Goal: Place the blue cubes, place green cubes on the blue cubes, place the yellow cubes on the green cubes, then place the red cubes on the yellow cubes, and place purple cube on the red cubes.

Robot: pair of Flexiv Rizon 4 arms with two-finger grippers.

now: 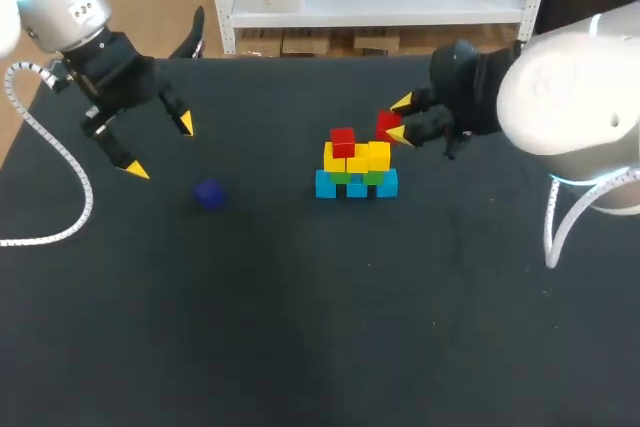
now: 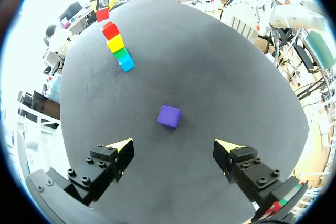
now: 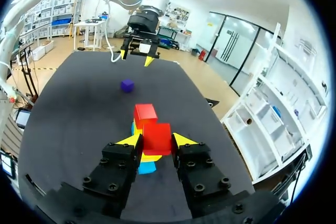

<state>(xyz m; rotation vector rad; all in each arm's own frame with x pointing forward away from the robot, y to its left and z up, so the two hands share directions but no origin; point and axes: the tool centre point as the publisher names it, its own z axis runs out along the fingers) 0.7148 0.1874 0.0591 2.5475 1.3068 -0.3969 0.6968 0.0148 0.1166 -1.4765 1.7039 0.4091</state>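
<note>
Black table holds the cube stack; just beside it the right gripper clamps 1 red cube. Well left of the stack, the left gripper has its fingers apart, near the purple cube.

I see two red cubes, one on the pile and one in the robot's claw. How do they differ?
The red cube on the stack rests on the yellow cubes; the held red cube hangs by the stack, not yet set down. The stacked one stands free; the held one is pinched between the fingers of the right gripper. Both look alike in colour, shape and size.
</note>
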